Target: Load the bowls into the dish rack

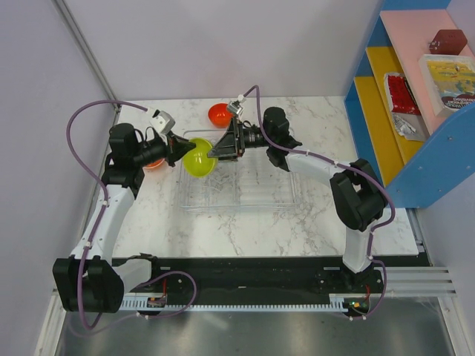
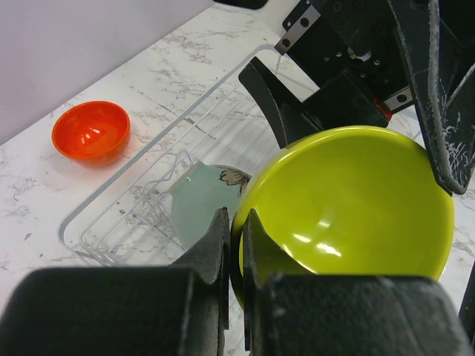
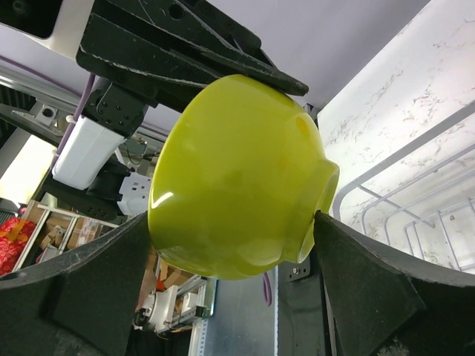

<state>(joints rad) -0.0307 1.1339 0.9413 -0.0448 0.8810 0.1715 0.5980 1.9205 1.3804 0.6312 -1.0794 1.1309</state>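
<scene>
A yellow-green bowl (image 1: 199, 157) (image 2: 356, 200) (image 3: 237, 178) hangs on its side above the left end of the clear dish rack (image 1: 245, 196) (image 2: 111, 245) (image 3: 415, 215). My left gripper (image 1: 180, 150) (image 2: 234, 215) is shut on the bowl's rim. From the other side, my right gripper (image 1: 215, 152) (image 3: 234, 222) stands wide open around the bowl, one finger touching its foot ring. A pale green bowl (image 2: 200, 204) stands in the rack below. On the table beyond the rack sits an orange bowl (image 1: 220, 114) (image 2: 90, 132).
Another orange object (image 1: 152, 165) shows partly under my left arm, left of the rack. A blue, yellow and pink shelf (image 1: 415, 111) with packaged goods stands at the right edge. Walls close in on the left and at the back.
</scene>
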